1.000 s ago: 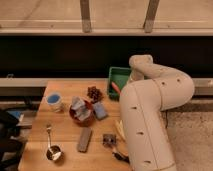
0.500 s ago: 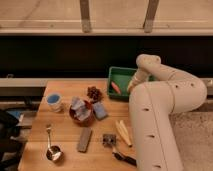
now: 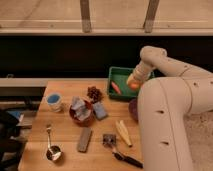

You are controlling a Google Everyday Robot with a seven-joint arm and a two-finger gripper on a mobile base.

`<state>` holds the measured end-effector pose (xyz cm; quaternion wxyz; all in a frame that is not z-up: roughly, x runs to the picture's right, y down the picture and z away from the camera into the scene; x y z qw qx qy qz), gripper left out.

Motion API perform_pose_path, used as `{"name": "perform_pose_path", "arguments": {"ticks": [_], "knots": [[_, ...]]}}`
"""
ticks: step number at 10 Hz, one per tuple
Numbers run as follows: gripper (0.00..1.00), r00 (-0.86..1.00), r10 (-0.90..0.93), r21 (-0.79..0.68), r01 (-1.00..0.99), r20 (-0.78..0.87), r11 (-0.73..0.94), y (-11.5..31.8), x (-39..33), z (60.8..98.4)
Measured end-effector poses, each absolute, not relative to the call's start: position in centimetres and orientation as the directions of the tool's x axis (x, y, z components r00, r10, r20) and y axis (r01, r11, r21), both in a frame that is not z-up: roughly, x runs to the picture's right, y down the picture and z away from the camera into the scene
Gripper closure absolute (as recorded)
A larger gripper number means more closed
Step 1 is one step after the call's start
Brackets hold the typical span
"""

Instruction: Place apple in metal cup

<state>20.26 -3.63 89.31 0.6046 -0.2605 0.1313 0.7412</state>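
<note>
my arm (image 3: 167,64) has swung over the green tray (image 3: 113,74); my hand (image 3: 133,80) is above it, closed at the apple (image 3: 134,86).

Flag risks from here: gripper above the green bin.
1. Gripper is shut above the green bin at the apple; a real hold isn't visible, so it may lift empty.
2. The orange-red piece lies close by and could get knocked.
3. The metal cup is small and across the table past the red bowl; a drop could miss or tip it.
</note>
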Motion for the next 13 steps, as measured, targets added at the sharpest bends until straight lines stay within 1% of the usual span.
{"name": "perform_pose_path", "arguments": {"ticks": [2,4,6,11,13], "knots": [[1.0,-0.065,0.841,-0.179,-0.966,-0.536,-0.189,-3.9,17.7,85.8],[1.0,0.036,0.845,-0.264,-0.956,-0.534,-0.126,-2.7,13.7,82.1],[1.0,0.098,0.835,-0.329,-0.938,-0.542,-0.104,-1.7,11.6,79.8],[1.0,0.102,0.834,-0.332,-0.938,-0.542,-0.101,-1.7,11.4,79.9],[1.0,0.132,0.834,-0.347,-0.935,-0.536,-0.076,-1.5,10.9,79.8]]}}
